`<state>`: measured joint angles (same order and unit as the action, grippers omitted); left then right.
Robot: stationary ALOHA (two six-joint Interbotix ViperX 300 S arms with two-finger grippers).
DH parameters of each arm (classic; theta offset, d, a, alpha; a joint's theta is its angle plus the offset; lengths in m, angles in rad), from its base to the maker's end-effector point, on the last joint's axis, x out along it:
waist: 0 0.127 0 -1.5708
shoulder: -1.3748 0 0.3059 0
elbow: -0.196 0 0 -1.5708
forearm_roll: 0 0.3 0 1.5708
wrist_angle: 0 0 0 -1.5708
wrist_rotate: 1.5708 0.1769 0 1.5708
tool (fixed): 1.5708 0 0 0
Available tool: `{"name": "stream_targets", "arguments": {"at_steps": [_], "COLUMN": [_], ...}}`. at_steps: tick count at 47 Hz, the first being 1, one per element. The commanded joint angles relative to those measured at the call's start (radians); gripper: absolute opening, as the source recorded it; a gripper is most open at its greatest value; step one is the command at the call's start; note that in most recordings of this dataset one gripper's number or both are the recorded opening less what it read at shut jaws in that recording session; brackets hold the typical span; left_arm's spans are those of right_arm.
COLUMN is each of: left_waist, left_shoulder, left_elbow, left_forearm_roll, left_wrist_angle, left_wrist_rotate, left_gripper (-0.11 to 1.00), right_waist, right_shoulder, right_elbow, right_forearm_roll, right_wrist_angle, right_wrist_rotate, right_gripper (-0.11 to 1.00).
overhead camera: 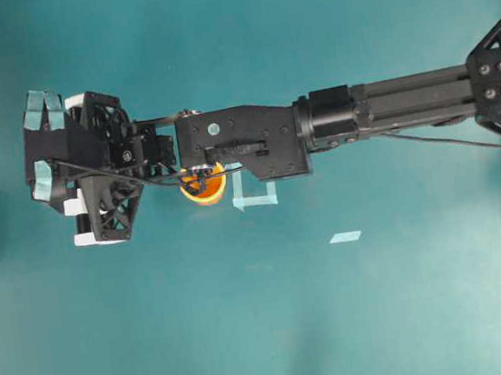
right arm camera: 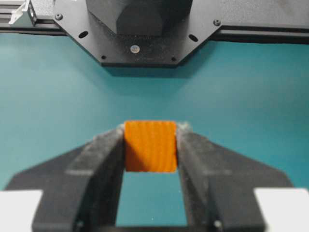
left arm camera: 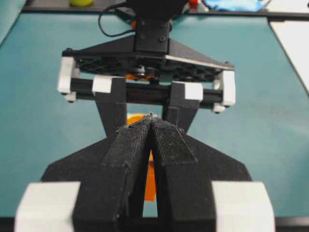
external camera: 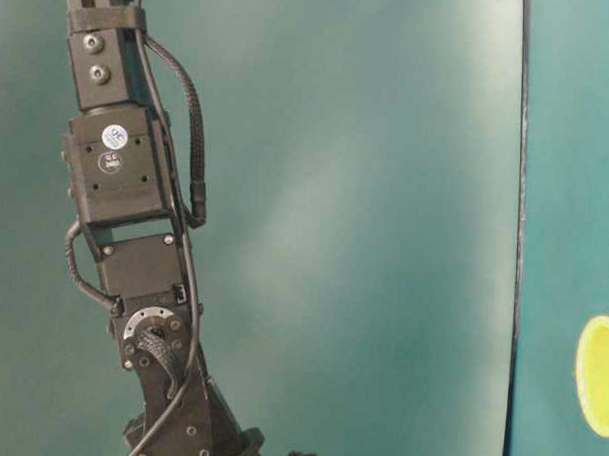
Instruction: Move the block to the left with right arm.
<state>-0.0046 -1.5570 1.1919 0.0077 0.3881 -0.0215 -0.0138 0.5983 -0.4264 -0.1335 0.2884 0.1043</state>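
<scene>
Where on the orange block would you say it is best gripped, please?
On its two flat opposite sides, with the fingers coming in along them. The right gripper already has the block this way: square between the finger pads, faces flush against both, so parallel flat sides give a firm hold.

Orange block (right arm camera: 150, 146) between the right pincer's (right arm camera: 150, 142) fingers (right arm camera: 104, 159), above teal table (right arm camera: 241, 96).

An orange block (right arm camera: 150, 146), black gripper (right arm camera: 150, 137), teal table (right arm camera: 241, 96), pale blue tape square (overhead camera: 255, 193).
</scene>
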Motion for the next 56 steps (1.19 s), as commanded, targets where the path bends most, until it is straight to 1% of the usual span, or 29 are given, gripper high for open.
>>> {"name": "stream_targets", "arguments": {"at_steps": [1, 22, 36, 56], "left_waist": [0.000, 0.000, 0.000, 0.000], "left_shoulder": [0.006, 0.006, 0.006, 0.005], "left_elbow": [-0.029, -0.032, -0.032, -0.037], "left_forearm_roll": [0.002, 0.002, 0.002, 0.002], "left_wrist_angle": [-0.005, -0.005, -0.003, 0.032], "left_wrist_rotate": [0.000, 0.000, 0.002, 0.002], "left_gripper": [0.00, 0.00, 0.00, 0.00], "right_waist": [0.000, -0.003, -0.003, -0.003], "right_shoulder": [-0.025, -0.025, -0.025, -0.025], "right_elbow": [-0.026, -0.026, -0.026, -0.026], "right_forearm_roll": [-0.002, -0.002, -0.002, -0.002], "right_wrist_angle": [-0.005, -0.006, -0.031, -0.032], "right_wrist_rotate": [0.002, 0.000, 0.000, 0.000], "right_gripper": [0.40, 0.40, 0.40, 0.40]}}
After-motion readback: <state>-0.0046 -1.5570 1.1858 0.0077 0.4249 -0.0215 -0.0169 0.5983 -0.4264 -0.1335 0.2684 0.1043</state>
